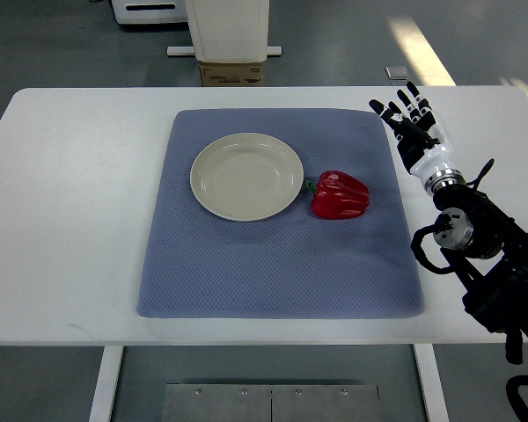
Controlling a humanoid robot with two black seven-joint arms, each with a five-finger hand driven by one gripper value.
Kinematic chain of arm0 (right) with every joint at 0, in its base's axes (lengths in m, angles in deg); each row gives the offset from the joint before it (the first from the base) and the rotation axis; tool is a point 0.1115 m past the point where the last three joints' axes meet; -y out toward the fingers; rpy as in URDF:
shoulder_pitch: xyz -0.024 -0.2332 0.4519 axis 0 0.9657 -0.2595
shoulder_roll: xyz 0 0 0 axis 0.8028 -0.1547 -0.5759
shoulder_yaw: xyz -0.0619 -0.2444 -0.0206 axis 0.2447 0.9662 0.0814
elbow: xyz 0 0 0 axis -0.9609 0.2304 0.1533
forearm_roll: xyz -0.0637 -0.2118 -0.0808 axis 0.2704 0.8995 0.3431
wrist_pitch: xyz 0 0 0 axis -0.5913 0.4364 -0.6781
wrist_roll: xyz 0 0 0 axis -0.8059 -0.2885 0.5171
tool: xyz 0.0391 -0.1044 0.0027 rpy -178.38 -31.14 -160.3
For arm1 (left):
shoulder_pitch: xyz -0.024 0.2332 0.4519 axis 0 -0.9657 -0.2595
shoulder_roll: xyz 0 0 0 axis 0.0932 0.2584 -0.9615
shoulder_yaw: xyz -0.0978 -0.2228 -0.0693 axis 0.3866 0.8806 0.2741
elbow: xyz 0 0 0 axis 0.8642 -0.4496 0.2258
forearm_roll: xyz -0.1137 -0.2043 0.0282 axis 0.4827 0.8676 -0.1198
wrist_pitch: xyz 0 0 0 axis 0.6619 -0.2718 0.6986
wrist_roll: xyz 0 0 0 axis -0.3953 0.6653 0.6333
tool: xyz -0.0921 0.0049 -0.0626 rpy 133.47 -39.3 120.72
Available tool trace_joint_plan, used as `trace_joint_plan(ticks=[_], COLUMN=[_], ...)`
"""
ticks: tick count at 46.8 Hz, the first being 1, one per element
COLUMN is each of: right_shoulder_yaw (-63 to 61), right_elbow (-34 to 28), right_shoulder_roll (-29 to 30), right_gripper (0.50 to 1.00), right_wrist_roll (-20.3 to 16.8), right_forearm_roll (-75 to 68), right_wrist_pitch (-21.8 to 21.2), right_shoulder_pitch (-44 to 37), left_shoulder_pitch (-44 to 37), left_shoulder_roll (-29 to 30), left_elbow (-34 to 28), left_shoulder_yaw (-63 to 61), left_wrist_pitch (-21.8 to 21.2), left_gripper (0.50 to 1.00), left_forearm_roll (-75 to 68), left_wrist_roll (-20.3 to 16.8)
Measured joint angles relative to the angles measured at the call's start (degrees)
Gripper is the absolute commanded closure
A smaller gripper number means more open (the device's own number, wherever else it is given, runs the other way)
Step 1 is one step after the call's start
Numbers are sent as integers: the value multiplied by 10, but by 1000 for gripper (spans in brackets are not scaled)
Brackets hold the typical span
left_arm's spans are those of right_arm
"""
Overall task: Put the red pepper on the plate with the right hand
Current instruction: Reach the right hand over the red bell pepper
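A red pepper [341, 194] lies on its side on the blue mat [273, 264], its green stem pointing left and almost touching the rim of the plate. The cream plate [246, 176] sits on the mat just left of the pepper, with nothing on it. My right hand [407, 112] hovers over the mat's far right corner, to the right of and beyond the pepper, apart from it. Its black fingers are spread and hold nothing. The right arm comes in from the lower right edge. My left arm does not show.
The mat lies in the middle of a white table [79, 202]. Beyond the table's far edge stand a cardboard box [232, 74] and a white machine base [229, 31] on the grey floor.
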Motion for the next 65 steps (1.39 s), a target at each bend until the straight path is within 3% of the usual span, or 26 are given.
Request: trace_joint_plan(ticks=[7, 19, 38, 45, 65], right_shoulder_yaw=[54, 142, 408, 462, 636], right_elbow=[-7, -16, -30, -64, -65], right_shoulder_roll=[-29, -83, -159, -181, -197], right_gripper=[500, 500, 502, 504, 521], right_wrist_roll=[1, 1, 100, 115, 159], right_forearm_roll=[1, 1, 3, 9, 47], right_wrist_pitch=[-43, -50, -50, -50, -39], right_shoulder_pitch=[-15, -65, -196, -227, -319], left_shoulder_pitch=[0, 0, 0, 0, 0], left_shoulder_roll=[0, 0, 0, 0, 0], left_elbow=[0, 0, 0, 0, 0], left_shoulder_yaw=[0, 0, 0, 0, 0], left_wrist_pitch=[0, 0, 0, 0, 0], left_gripper=[500, 500, 500, 500, 500], left_forearm_roll=[0, 0, 0, 0, 0], left_wrist_roll=[0, 0, 0, 0, 0])
